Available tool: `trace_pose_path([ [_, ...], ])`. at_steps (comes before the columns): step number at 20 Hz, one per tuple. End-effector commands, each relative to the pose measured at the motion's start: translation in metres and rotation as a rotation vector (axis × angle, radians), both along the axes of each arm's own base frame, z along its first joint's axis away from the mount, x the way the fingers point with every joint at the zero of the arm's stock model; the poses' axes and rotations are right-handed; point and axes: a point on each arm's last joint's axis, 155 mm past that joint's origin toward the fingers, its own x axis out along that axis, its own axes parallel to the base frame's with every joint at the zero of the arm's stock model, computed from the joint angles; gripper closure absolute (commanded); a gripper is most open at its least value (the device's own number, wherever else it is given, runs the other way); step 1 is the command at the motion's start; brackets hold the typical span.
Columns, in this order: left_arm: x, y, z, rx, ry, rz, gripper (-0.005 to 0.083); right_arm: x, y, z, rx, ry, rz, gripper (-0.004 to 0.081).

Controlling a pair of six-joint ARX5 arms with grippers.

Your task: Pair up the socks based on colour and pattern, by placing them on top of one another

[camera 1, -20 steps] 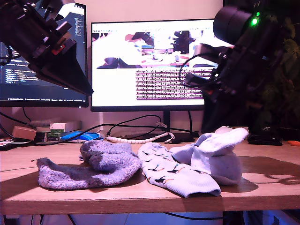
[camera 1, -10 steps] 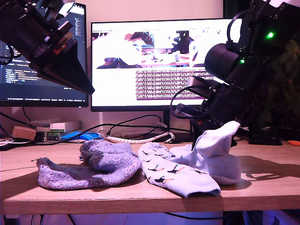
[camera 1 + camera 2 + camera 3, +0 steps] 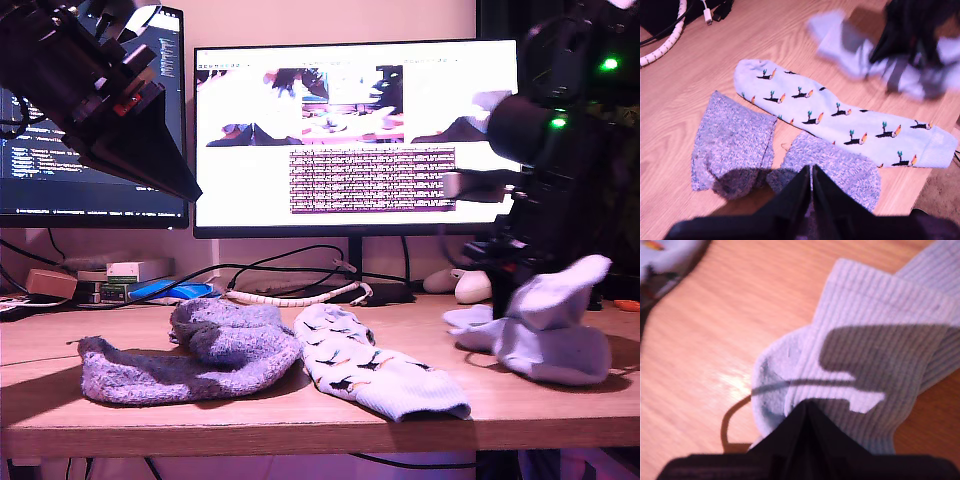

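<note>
Wooden desk (image 3: 150, 325); bird-print sock (image 3: 375, 372) between purple socks (image 3: 200, 350) and plain socks (image 3: 545, 325).

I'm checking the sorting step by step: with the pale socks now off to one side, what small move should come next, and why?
Probably open my second gripper and lift clear. Its jaws are pinched on the plain pale socks, which already lie heaped together on the desk, apart from the bird-print sock. My first gripper hangs shut above the purple socks.
</note>
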Motion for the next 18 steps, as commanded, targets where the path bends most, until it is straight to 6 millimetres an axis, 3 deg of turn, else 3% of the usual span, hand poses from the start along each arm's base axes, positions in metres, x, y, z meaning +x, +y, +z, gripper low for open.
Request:
trace_pose_path([
  [1, -0.002, -0.001, -0.006, 0.001, 0.012, -0.003, 0.0793, -0.034, -0.003, -0.044, -0.005, 0.154, 0.012, 0.0783],
  [4, -0.001, -0.001, -0.004, -0.004, 0.001, -0.003, 0.0793, -0.030, 0.010, -0.023, 0.031, 0.135, 0.033, 0.0783],
  [12, 0.001, -0.002, -0.002, -0.008, -0.008, -0.003, 0.0793, -0.007, 0.015, 0.094, 0.089, -0.102, 0.032, 0.0783],
  [15, 0.001, -0.002, -0.002, -0.009, -0.009, -0.003, 0.0793, -0.013, 0.028, 0.104, 0.125, -0.092, 0.028, 0.0783],
  [18, 0.001, -0.002, -0.002, -0.009, -0.010, -0.003, 0.0793, -0.022, 0.059, 0.098, 0.175, -0.060, 0.073, 0.0783],
])
